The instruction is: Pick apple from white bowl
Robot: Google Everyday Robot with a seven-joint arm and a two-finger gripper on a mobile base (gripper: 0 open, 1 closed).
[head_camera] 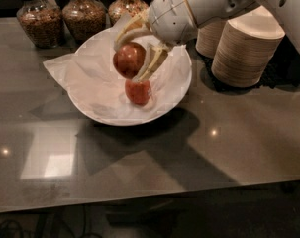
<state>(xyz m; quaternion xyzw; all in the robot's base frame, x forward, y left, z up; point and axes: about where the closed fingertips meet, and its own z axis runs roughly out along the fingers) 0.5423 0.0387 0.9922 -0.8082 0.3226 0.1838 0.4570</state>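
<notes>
On the bench (214,148), in front of the glass jars (85,16), the white bowl (164,105) holds a brighter red apple (138,92), and just above it my claw (131,62) pinches the apple (125,58) over the bowl's paper lining, with stacked paper bowls (248,48) at far right.

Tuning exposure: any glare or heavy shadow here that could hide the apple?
Camera view: bright glare patch on the table lower left, plus small light specks; the bowl throws a dark shadow toward the front right; the apple, gripped in the tool above the bowl, is evenly lit and clear.
</notes>
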